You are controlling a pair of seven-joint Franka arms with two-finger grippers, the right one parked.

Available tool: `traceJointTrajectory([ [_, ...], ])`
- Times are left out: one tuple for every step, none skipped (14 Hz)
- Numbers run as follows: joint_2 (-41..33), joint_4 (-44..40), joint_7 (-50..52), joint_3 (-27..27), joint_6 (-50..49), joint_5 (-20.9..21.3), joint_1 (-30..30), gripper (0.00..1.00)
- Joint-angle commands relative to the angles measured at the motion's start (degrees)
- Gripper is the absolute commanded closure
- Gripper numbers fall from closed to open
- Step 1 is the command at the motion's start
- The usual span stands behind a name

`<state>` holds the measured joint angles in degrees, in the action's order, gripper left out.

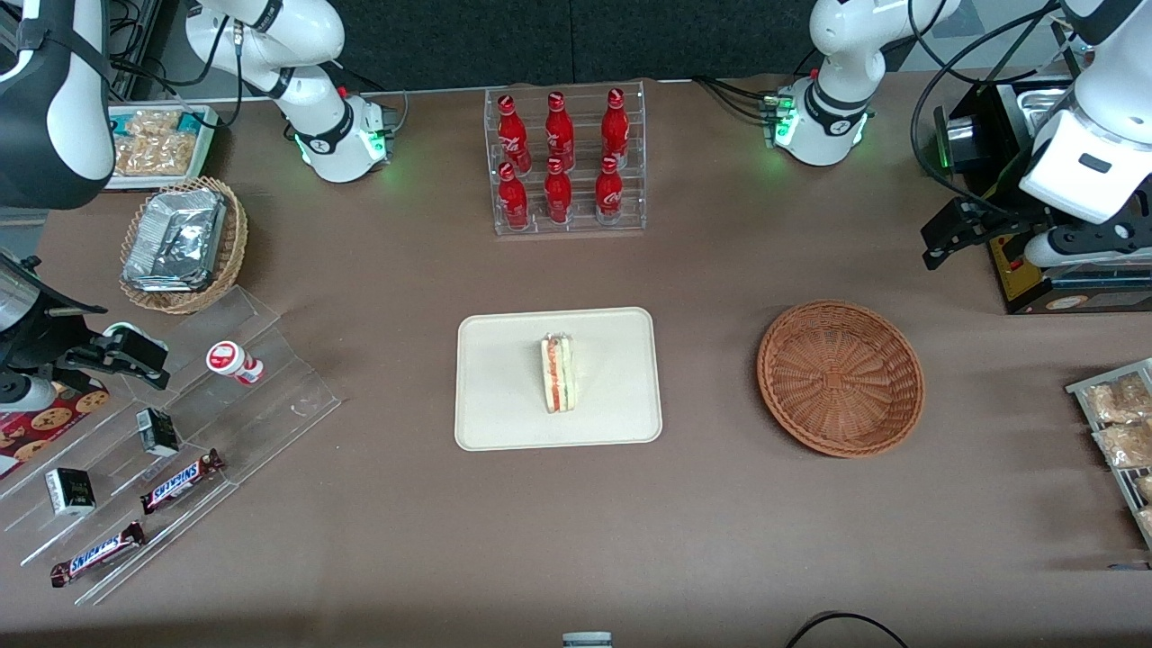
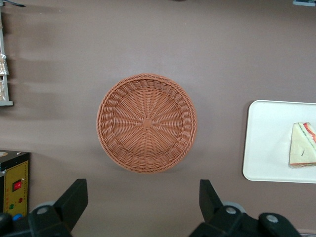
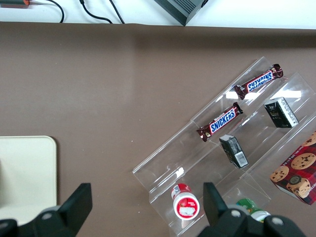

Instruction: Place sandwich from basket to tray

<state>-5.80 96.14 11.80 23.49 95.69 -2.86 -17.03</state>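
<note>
The sandwich (image 1: 558, 373), a pale bread wedge with red and green filling, lies on the cream tray (image 1: 495, 396) at the table's middle; both show in the left wrist view, sandwich (image 2: 302, 150) on tray (image 2: 266, 143). The reddish-brown wicker basket (image 1: 840, 378) is empty and sits beside the tray toward the working arm's end; it also shows in the left wrist view (image 2: 146, 122). My left gripper (image 1: 945, 241) is open and empty, raised high above the table, farther from the front camera than the basket; its fingers (image 2: 74, 200) are spread wide.
A rack of red bottles (image 1: 565, 162) stands farther back than the tray. A black box with a yellow panel (image 1: 1044, 270) and a snack rack (image 1: 1120, 432) lie at the working arm's end. A tan basket with foil containers (image 1: 180, 238) and a clear candy stand (image 1: 162, 450) lie toward the parked arm's end.
</note>
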Motion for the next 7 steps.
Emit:
traceJointTrajectory([
  [1.7,-2.6,-0.7,-10.5,-1.6,0.3,10.3,0.0],
  [1.7,-2.8,-1.7,-13.1,-1.6,1.9,13.0,0.0],
  [1.7,-3.3,-5.1,-14.9,-1.6,4.5,15.9,0.0],
  [1.6,-3.4,-7.7,-17.4,-1.6,5.2,18.1,0.0],
  [1.6,-3.4,-8.5,-19.8,-1.6,5.2,20.1,0.0],
  [1.6,-3.4,-8.5,-23.2,-1.6,5.2,23.2,0.0],
  [1.7,-3.6,-8.5,-25.5,-1.6,5.2,25.4,0.0],
])
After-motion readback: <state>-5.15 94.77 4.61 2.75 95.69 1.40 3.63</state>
